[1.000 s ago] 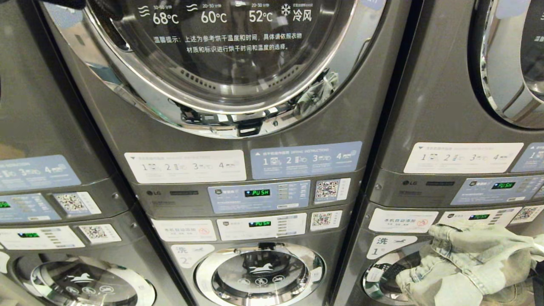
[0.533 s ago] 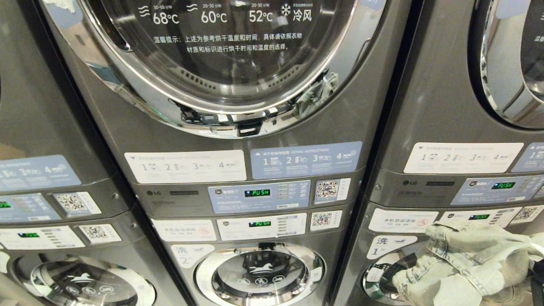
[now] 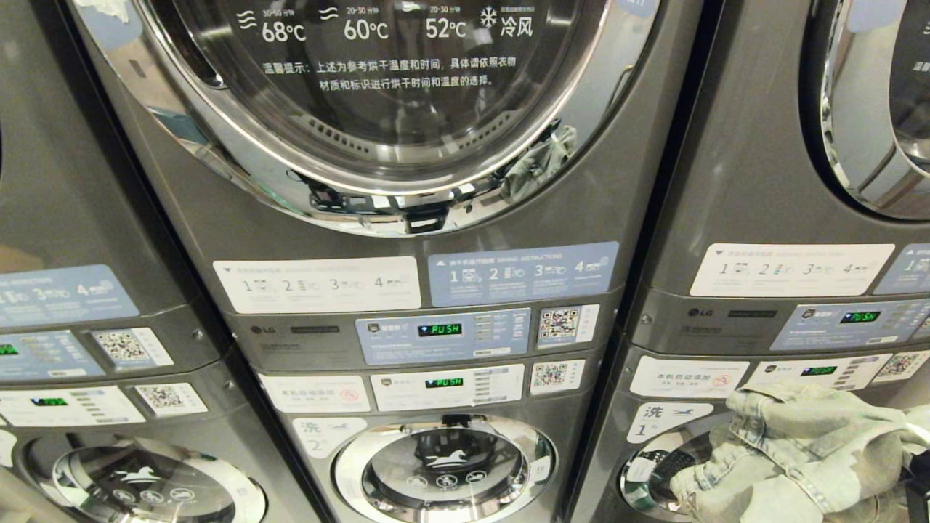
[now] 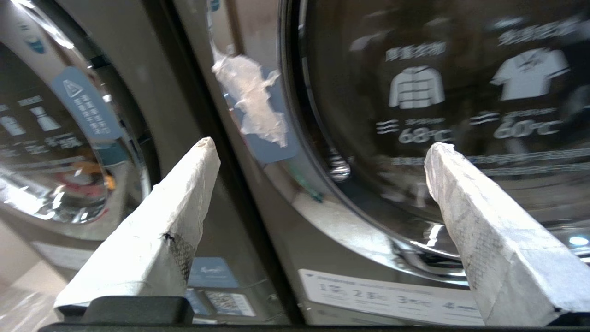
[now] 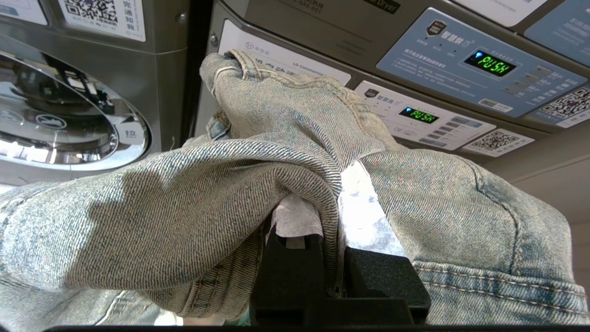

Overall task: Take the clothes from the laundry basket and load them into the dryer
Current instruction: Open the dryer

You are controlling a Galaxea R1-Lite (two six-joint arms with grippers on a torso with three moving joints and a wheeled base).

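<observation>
- Head view filled by stacked grey machines: central dryer [image 3: 407, 218] with round chrome-ringed glass door [image 3: 378, 94] shut, temperature figures printed on the glass.
- Below that door, instruction stickers and two control panels [image 3: 443, 335] showing green "PUSH".
- Lower down, smaller washer door [image 3: 443, 465] on the same stack, also shut.
- At lower right of head view, bundle of pale denim jeans [image 3: 806, 450] hanging in front of the neighbouring stack's lower door.
- Right wrist view: jeans [image 5: 286, 152] draped over and around right gripper [image 5: 339, 207], folds spilling to both sides of it and towards the camera; a fold of denim pinched between the white-wrapped fingers [image 5: 299, 221], jaws clamped on it.
- Beyond that gripper's tip, neighbouring stack's panels with green "PUSH" displays [image 5: 489, 63].
- Left wrist view: left gripper [image 4: 322, 147] spread wide, holding nothing, white-wrapped fingers [image 4: 156, 230] well apart.
- Ahead of those fingers, dryer door glass [image 4: 438, 115] and its chrome rim [image 4: 322, 203], apart from the tips.
</observation>
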